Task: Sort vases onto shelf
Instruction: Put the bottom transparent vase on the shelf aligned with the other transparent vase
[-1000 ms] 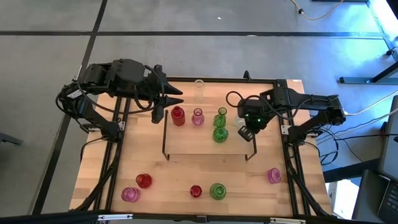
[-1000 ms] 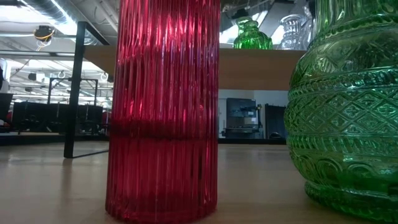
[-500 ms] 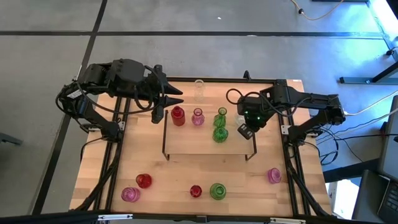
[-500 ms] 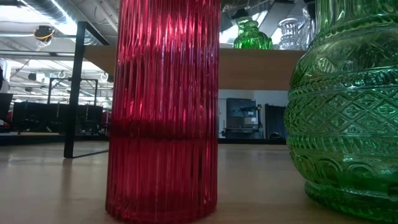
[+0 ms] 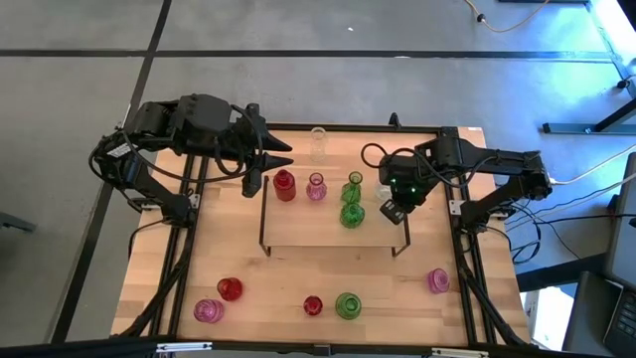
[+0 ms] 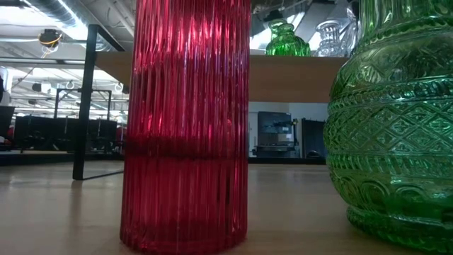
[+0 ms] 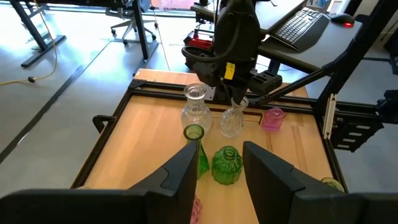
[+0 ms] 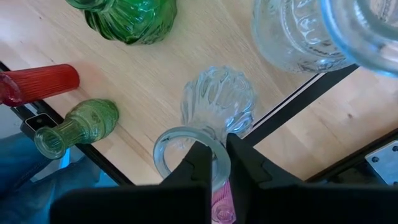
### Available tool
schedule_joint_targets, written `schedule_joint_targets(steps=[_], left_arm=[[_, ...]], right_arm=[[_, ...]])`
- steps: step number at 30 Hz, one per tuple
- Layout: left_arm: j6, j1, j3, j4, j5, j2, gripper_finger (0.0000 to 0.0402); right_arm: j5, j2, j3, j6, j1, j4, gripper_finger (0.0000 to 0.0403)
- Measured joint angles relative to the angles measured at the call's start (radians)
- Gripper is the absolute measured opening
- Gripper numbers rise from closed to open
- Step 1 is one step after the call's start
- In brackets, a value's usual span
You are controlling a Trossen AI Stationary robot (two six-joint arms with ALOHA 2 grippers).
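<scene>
The wooden surface [image 5: 298, 268] is the biggest thing under me, and the shelf [image 5: 328, 237] stands near its middle, a little toward 12 o'clock. My left hand [image 5: 288, 154] hovers at the shelf's 10 o'clock corner, fingers partly spread with nothing between them. My right hand [image 8: 213, 163] is over the shelf's 2 o'clock corner, fingers drawn narrow on the rim of a clear vase [image 8: 217, 102]. The belly of that vase sits close to the shelf's 3 o'clock edge, and I cannot tell whether its foot rests on the wood. Just beside it stands a second clear vase [image 8: 298, 37]. Along the shelf's 12 o'clock side, running from 9 toward 3, stand a red vase [image 5: 284, 185], a pink vase [image 5: 316, 187] and a green bottle vase [image 5: 353, 182]. A round green vase [image 5: 352, 214] stands right at the 6 o'clock side of the green bottle vase. A third clear vase [image 5: 318, 142] stands on the surface at 12 o'clock of the shelf. Near the surface's 6 o'clock edge stand a low pink vase [image 5: 208, 310], a low red vase [image 5: 230, 289], a ribbed red vase [image 5: 313, 305] and a patterned green vase [image 5: 348, 305]. A lone pink vase [image 5: 438, 280] stands well apart from them at 4 o'clock.
</scene>
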Motion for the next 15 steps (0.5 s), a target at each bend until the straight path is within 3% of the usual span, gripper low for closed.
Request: schedule_joint_targets(steps=[15], left_arm=[[-0.001,0.0,0.0,0.0,0.0,0.0,0.0121]], right_arm=[[0.017,-0.005,0.043,0.002,0.0,0.001,0.0044]])
